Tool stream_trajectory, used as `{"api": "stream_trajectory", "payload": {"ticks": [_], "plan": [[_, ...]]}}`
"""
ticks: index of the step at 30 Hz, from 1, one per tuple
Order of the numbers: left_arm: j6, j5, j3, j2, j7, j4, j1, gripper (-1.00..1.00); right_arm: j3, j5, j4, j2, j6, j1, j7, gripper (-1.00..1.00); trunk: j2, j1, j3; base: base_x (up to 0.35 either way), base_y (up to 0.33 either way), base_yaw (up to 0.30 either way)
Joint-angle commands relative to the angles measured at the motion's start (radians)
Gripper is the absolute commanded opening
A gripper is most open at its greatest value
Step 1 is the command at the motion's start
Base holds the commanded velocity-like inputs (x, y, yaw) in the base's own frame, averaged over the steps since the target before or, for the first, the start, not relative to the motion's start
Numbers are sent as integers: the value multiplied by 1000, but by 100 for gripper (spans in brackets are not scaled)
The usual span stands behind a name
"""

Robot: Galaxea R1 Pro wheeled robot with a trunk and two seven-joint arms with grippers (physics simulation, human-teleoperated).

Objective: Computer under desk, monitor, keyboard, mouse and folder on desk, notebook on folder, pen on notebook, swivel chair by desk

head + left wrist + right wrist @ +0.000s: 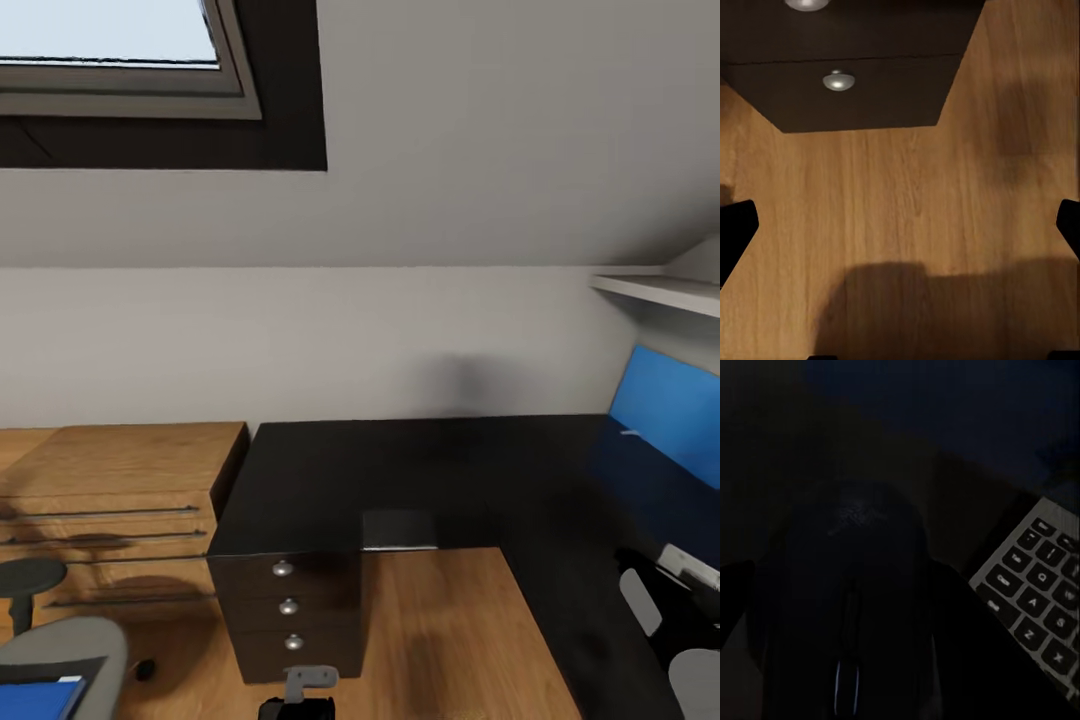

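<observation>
The black mouse (851,607) lies close under my right gripper (900,600), between its open fingers on the dark desk top. Whether the fingers touch it is lost in the dark. The keyboard (1042,592) with its dark keys lies right beside the mouse. In the head view the right gripper (668,640) hangs over the desk (400,470) at its right wing, near the keyboard's pale edge (690,565). The blue folder (40,697) rests on the swivel chair (70,645) at the lower left. My left gripper (900,232) is open and empty over the oak floor.
The desk's black drawer pedestal (290,605) with round knobs stands just ahead of my left arm (305,690). An oak drawer unit (110,500) stands left of the desk. A blue back panel (665,410) and a white shelf (660,292) are at the right.
</observation>
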Motion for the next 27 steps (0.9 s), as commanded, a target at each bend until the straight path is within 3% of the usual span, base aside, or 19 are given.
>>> {"api": "stream_trajectory", "payload": {"ticks": [1,3,17,22,24,25,26,27], "plan": [[-3,8,-8,0,7,-1,-1,100,3,-9,-3,1,3,0,-5,-100,-1,0,-1,0,0,-264],[-3,8,-10,0,7,-1,-1,100,37,-10,-5,5,5,0,-4,-100,-1,0,0,0,0,-264],[-3,8,-9,0,9,-1,-2,100,80,-10,-36,26,59,0,-3,-100,-1,0,5,0,0,-264],[-3,8,-8,1,10,-1,-2,100,93,-10,-37,33,68,0,-1,-100,-1,0,6,0,0,-129],[-3,8,-8,1,10,-1,-2,100,112,-10,-37,39,68,0,-1,-100,-1,0,6,0,0,-35],[-3,8,-8,1,10,-1,-1,100,144,-10,-37,44,68,0,0,-100,-1,0,6,0,0,-16],[-3,8,-8,0,10,-1,-1,100,213,-10,-37,52,68,0,3,-100,-1,0,6,0,0,-3],[-3,8,-8,0,10,-1,-1,100,220,-10,-37,54,68,0,4,-100,-1,0,6,0,0,-2]]}}
